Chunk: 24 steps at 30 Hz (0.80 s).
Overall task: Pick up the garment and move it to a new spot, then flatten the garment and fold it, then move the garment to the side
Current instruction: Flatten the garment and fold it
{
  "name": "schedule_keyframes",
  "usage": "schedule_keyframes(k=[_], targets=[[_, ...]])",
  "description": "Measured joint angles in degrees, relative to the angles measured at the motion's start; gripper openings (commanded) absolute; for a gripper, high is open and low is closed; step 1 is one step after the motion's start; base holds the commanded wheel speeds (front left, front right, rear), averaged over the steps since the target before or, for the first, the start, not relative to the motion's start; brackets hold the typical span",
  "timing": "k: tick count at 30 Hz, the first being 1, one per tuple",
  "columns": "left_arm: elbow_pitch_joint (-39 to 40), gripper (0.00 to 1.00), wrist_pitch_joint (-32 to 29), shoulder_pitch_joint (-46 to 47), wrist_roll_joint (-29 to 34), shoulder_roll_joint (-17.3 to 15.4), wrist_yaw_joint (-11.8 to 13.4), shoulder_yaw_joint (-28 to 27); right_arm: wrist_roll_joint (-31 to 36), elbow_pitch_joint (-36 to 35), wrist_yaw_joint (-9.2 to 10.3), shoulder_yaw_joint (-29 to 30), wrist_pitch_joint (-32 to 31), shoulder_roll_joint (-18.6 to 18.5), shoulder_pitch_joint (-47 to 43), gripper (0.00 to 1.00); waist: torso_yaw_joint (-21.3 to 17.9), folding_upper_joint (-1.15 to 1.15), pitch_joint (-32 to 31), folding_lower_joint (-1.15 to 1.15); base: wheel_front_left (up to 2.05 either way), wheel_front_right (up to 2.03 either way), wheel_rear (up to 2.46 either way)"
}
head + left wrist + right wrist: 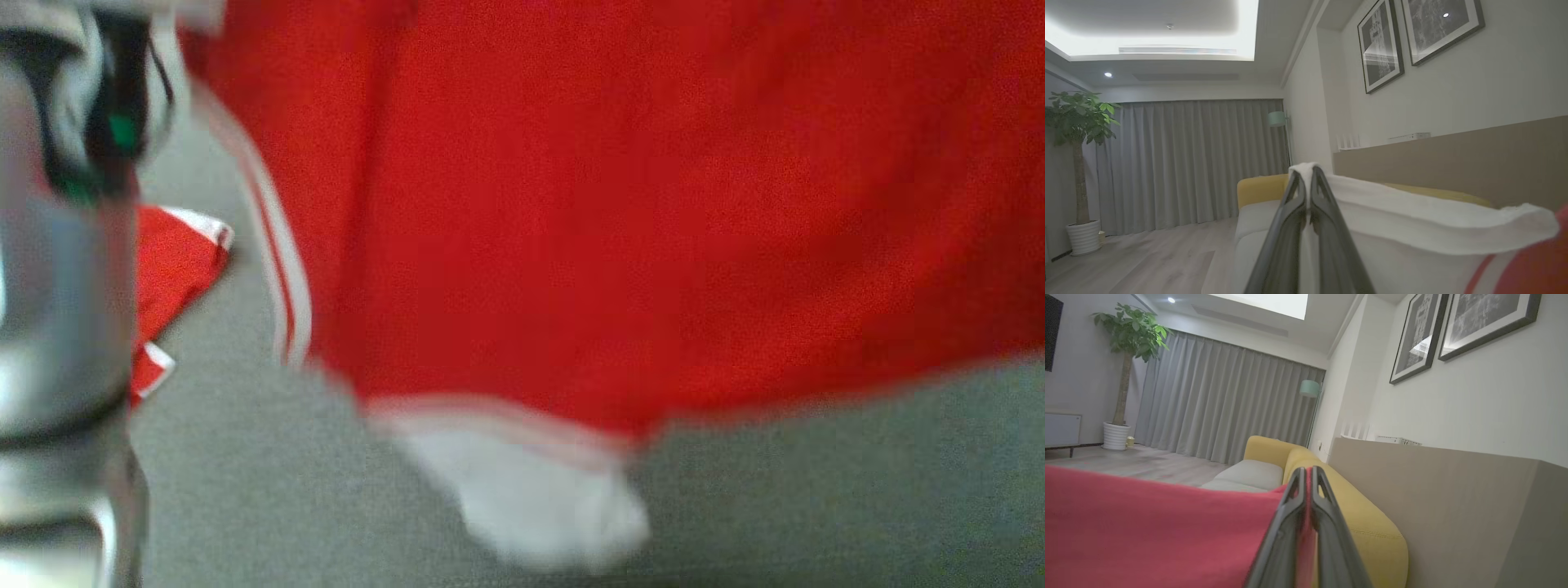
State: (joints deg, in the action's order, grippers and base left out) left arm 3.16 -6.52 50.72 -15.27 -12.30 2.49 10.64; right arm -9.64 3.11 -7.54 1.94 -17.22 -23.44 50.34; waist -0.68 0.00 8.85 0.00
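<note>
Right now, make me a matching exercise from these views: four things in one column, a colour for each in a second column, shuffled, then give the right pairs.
Column one:
1. garment
2. sofa back
3. curtain
4. plant pot

Column two:
A. white, ribbed
B. red with white trim
C. grey
D. yellow

Pairs: 1-B, 2-D, 3-C, 4-A

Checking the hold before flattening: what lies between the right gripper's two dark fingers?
A thin fold of the red fabric garment, pinched by the shut right gripper; the right wrist view shows it.
</note>
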Motion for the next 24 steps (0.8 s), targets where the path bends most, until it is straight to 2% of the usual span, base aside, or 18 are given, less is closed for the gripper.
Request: schedule_keyframes(k=[3, 6, 8, 11, 17, 21, 24], targets=[[-8.56, 0.00, 1.67, 10.62, 1.04, 0.36, -0.82, 0.42, -0.55, 7.56, 0.00, -2.26, 2.49, -0.64, 10.45, 0.00, -0.08, 0.00, 5.04, 0.01, 0.00, 0.00, 0.00], [-18.87, 0.00, 6.25, 23.96, 1.41, 1.83, -0.79, -0.36, -0.16, 17.35, 0.00, -6.57, 9.01, -1.51, 23.81, 0.00, 0.08, 0.00, 11.77, 0.02, 0.00, 0.00, 0.00], [-21.23, 0.00, 7.19, 26.56, 1.49, 2.14, -0.80, -0.43, -0.21, 19.65, 0.00, -7.45, 10.56, -1.60, 26.50, 0.00, 0.18, 0.00, 13.30, 0.02, 0.00, 0.00, 0.00], [-27.42, 0.00, 10.50, 31.88, 1.38, 3.53, -0.99, -1.04, -0.19, 26.11, 0.00, -9.28, 16.08, -1.83, 32.17, 0.00, 0.63, 0.00, 17.46, 0.03, 0.00, 0.00, 0.00], [-35.79, 0.00, 16.50, 32.99, 0.90, 5.15, -1.65, -0.49, -1.45, 36.53, 0.00, -8.46, 25.82, -0.77, 33.82, 0.00, 2.61, -0.01, 22.58, 0.03, 0.00, 0.00, 0.00], [-39.30, 0.00, 18.67, 32.02, 1.59, 5.15, -3.65, 1.16, -3.03, 41.56, 0.00, -9.49, 28.20, 0.21, 32.10, 0.00, 4.26, 0.00, 23.87, 0.02, 0.00, 0.00, 0.00], [-41.29, 0.00, 19.86, 27.77, 2.00, 5.16, -4.63, 2.47, -4.63, 45.14, 0.00, -11.27, 28.85, 1.44, 27.09, 0.00, 4.80, 0.00, 23.46, 0.02, 0.00, 0.00, 0.00]])
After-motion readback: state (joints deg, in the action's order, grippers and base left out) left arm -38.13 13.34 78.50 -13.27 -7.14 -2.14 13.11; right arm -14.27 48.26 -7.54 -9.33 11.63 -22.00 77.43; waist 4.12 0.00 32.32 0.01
